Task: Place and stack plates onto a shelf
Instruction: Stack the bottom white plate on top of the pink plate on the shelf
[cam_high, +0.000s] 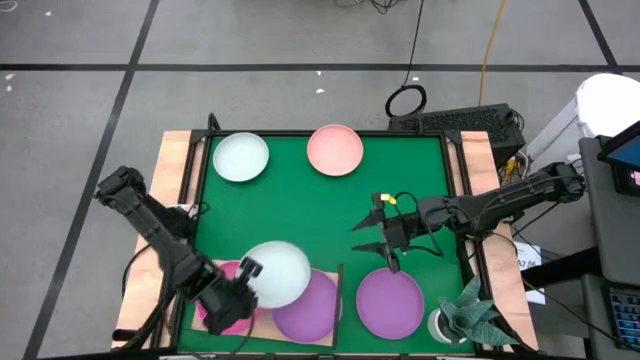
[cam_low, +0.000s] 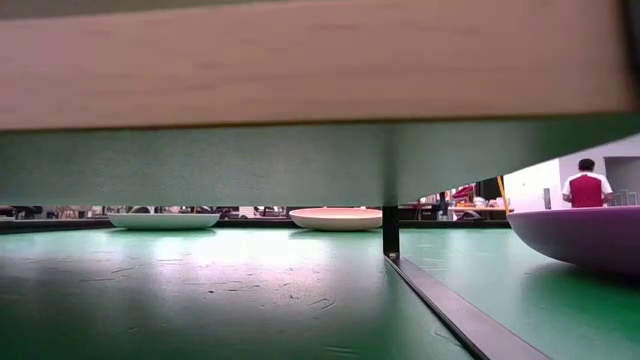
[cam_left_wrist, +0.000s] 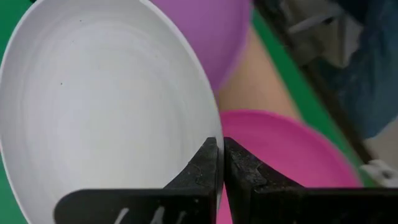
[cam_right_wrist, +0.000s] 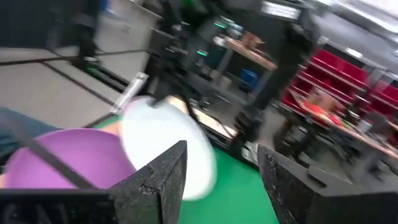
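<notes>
A white plate (cam_high: 278, 273) is held up by its rim over the near left part of the table, tilted, hanging above the light-wood shelf (cam_high: 262, 322). The left gripper (cam_high: 243, 283) has its two fingers pinched tight on the plate's edge, so the plate spreads away from the pincer toward the table's middle. Under and beside it lie a magenta plate (cam_high: 222, 308), on the shelf right below the gripper, and a purple plate (cam_high: 310, 308) just toward the centre, partly covered by the white one. The release, I judge, depends on which of these two the white plate sits squarely over; at present it straddles both. The right gripper (cam_high: 385, 237) hovers with fingers partly open and empty above the green mat (cam_high: 300, 205), near a second purple plate (cam_high: 390, 302). Two more plates, a pale mint plate (cam_high: 241, 157) and a salmon pink plate (cam_high: 335, 150), rest at the far edge.
</notes>
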